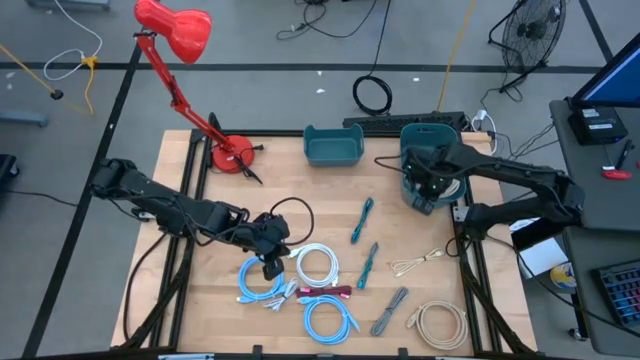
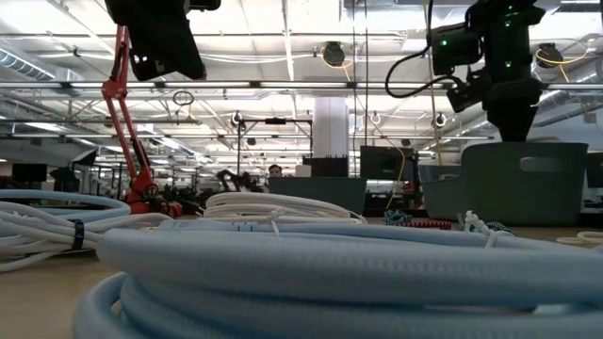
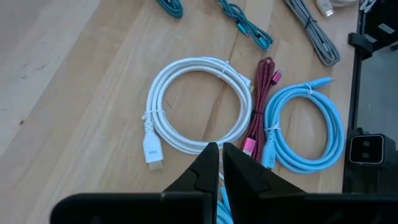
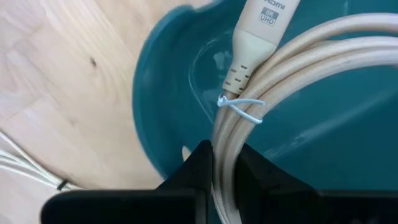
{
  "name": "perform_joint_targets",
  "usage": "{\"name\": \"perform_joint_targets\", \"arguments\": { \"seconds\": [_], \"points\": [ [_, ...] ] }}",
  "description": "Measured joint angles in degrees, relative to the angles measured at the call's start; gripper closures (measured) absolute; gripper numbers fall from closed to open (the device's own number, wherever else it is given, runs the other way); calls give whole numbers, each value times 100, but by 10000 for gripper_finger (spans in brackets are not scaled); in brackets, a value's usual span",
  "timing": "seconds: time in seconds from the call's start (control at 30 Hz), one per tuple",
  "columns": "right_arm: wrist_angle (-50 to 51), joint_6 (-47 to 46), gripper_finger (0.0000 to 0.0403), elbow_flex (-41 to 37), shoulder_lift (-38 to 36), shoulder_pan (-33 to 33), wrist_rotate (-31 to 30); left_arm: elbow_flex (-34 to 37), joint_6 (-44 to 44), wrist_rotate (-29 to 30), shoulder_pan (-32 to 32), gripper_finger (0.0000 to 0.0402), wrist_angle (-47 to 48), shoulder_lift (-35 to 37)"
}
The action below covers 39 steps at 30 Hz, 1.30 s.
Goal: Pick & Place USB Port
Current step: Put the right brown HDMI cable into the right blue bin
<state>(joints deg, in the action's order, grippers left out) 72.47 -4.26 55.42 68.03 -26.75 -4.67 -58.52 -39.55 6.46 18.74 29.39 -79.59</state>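
R jaws (image 4: 225, 163) clamped on beige HDMI cable (image 4: 292, 56), coil hanging just beyond them over teal bin (image 4: 168, 99); lower fully inside before releasing. L jaws (image 3: 220, 163) together, above white cable (image 3: 196, 102)

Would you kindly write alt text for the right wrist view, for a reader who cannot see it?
The right gripper is shut on a coiled beige HDMI cable, holding it over the inside of a teal bin. A thin pale twist tie binds the strands just below the cable's plug, and the light wooden table shows beside the bin.
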Motion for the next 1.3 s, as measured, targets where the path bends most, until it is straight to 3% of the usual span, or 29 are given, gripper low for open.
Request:
{"name": "perform_joint_targets", "arguments": {
  "seconds": [0.47, 0.6, 1.3],
  "points": [
    [-191, -256, 371, 0, 0, 25, -21, 0, 1, 7, 0, 378, -3, 0],
    [-182, -383, 359, 0, 0, 25, -286, 0, 3, -37, 0, 378, 0, 0],
    [-209, -669, 272, 0, 0, 23, -264, 0, 9, -46, 0, 378, 101, 0]
  ]
}}
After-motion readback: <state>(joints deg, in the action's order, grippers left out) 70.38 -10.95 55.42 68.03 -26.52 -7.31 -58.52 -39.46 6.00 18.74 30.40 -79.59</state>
